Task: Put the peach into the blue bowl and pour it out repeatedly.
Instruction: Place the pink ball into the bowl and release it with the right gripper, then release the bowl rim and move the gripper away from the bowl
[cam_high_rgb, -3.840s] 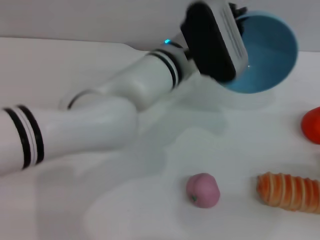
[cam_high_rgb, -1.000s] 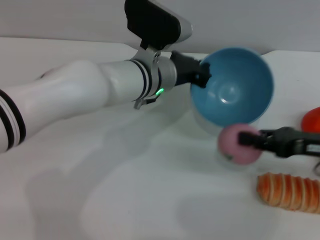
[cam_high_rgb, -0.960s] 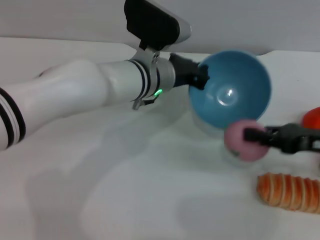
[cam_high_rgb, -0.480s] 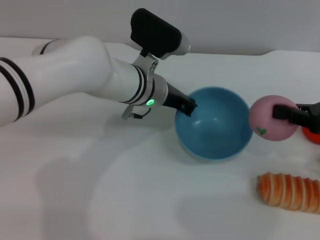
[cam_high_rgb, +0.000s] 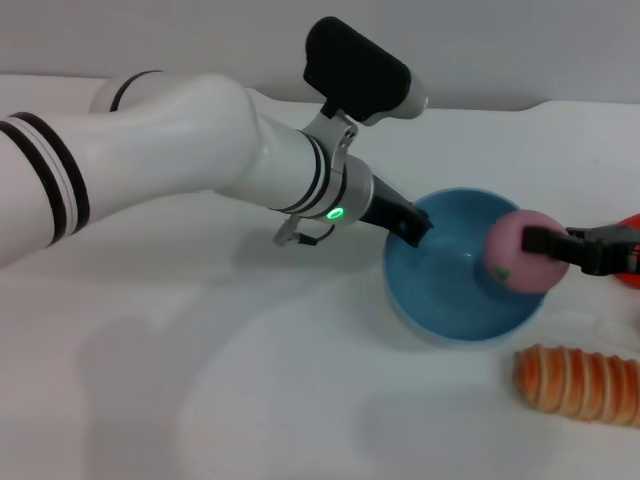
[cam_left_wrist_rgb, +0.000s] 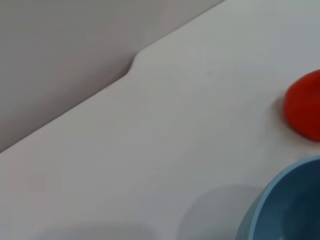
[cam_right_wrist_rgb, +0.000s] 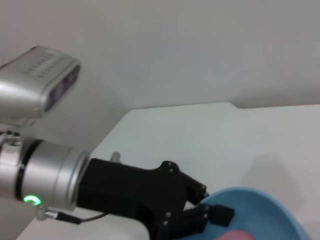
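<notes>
Right end effector (cam_high_rgb: 540, 245) pinches the peach (cam_high_rgb: 518, 264) over the blue bowl (cam_high_rgb: 450, 300); left end effector (cam_right_wrist_rgb: 205, 217) clamps its rim.

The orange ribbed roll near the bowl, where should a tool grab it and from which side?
Across its narrow middle, from above. The orange ribbed roll lies flat and elongated on the table, apart from the blue bowl, so closing across its short width between ribs probably holds best.

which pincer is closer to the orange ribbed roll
Right. The right pincer, shut on the peach over the blue bowl, sits close to the orange ribbed roll. The left pincer grips the bowl's far rim, farther away.
</notes>
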